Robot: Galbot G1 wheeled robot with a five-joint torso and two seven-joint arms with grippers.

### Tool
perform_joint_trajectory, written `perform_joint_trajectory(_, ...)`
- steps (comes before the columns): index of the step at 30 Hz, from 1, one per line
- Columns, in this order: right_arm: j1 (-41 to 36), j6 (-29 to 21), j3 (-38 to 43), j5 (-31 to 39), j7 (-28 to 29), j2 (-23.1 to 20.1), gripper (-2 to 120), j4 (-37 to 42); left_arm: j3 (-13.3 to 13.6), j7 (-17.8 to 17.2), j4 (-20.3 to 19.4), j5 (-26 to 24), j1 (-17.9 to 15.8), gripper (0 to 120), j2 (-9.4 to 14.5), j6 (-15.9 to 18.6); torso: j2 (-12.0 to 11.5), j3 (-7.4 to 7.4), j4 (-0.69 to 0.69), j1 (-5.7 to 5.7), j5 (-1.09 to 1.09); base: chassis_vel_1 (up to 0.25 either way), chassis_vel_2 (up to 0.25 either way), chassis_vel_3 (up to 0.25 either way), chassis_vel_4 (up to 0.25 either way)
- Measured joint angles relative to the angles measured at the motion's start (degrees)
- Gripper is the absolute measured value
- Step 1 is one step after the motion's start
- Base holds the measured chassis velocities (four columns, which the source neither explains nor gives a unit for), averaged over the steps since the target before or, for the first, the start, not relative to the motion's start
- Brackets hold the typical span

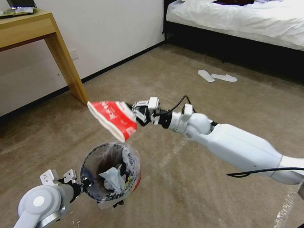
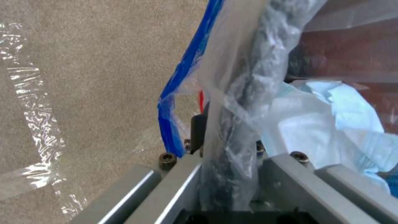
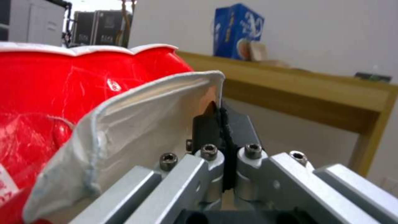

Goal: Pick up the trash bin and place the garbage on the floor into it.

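Right gripper [image 1: 137, 114] clamped on base edge of crushed red-and-white cup [image 1: 113, 119], held above trash bin [image 1: 110, 172]; cup's long axis slants, mouth toward desk [image 1: 19, 31]. Left gripper [image 1: 83, 184] pinches the bin rim, bin upright off the carpet [image 1: 200, 194].

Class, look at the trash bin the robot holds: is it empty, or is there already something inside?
Not empty. The trash bin, held at its rim by the left gripper, already has crumpled pale tissue inside its clear liner.

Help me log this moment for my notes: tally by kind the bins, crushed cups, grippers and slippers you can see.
Trash bin: 1
Crushed red-and-white cup: 1
Grippers: 2, left gripper on the bin's rim, right gripper holding the cup
White slippers: 2
Total: 6
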Motion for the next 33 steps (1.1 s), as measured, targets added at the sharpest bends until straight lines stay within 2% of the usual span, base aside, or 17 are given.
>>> perform_joint_trajectory(11, -0.9, 1.8, -2.9, -3.0, -2.9, 6.0, 0, -10.1, 0.2, -0.6, -0.7, -0.4, 0.2, 0, -0.2, 0.2, 0.0, 0.0, 0.0, 0.0, 0.0, 0.0, 0.0, 0.0, 0.0)
perform_joint_trajectory(13, -1.5, 2.8, -3.4, -4.7, -4.3, 8.4, 0, -15.1, 0.2, -0.7, -1.1, -0.4, 0.6, 0, -0.5, 0.2, 0.0, 0.0, -0.01, 0.0, 0.0, 0.0, 0.0, 0.0, 0.0)
perform_joint_trajectory(18, -2.5, 3.9, -4.0, -7.1, -5.3, 10.9, 0, -20.1, 0.3, -0.8, -1.4, -0.3, 0.7, 0, -0.7, 0.2, 0.0, 0.0, 0.0, 0.0, 0.0, 0.0, 0.0, 0.0, 0.0)
perform_joint_trajectory(33, -3.3, 5.8, -6.4, -10.5, -6.1, 13.9, 0, -26.3, -0.1, -0.9, -1.5, -0.3, 0.8, 0, -0.5, 0.3, 0.0, 0.0, -0.01, 0.0, 0.0, 0.0, 0.0, 0.0, 0.0)
